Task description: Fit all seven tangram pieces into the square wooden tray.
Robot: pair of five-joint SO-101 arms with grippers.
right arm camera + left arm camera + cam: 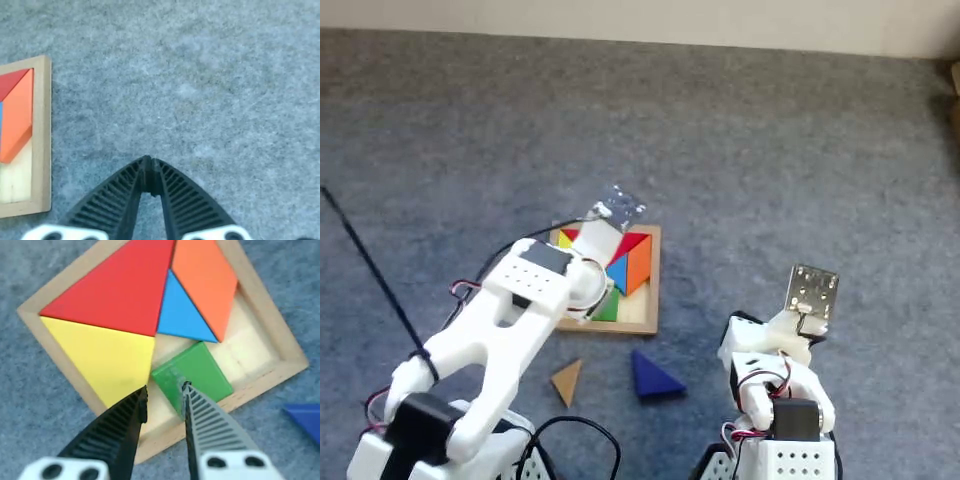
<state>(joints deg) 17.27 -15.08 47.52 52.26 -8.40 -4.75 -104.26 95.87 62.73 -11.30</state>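
Tray [656, 290]: just left of centre in the high view, on grey carpet [770, 130]; its left part is covered by the left arm.

Five pieces in the tray. Red triangle [120, 290] and yellow triangle [107, 357] meet edge to edge. Orange parallelogram [205, 280] lies against the red, with the light blue triangle [180, 315] wedged between them. Green square [197, 375] lies with one corner just beside the tips of the light blue and orange pieces; bare tray floor shows on both sides of it.

Two pieces outside, on the carpet. Dark blue triangle [652, 377] is below the tray's lower right corner in the high view. Tan triangle [566, 380] is left of it, beside the left arm.

Left gripper [165, 388]: over the tray, jaws parted, clamping nothing. The light finger overlaps the green square's near edge; the black finger sits over the gap between green and yellow.

Right gripper [150, 182]: jaws clenched tip to tip, empty. It hangs over carpet to the right of the tray, well apart from it, at the high view's lower right.
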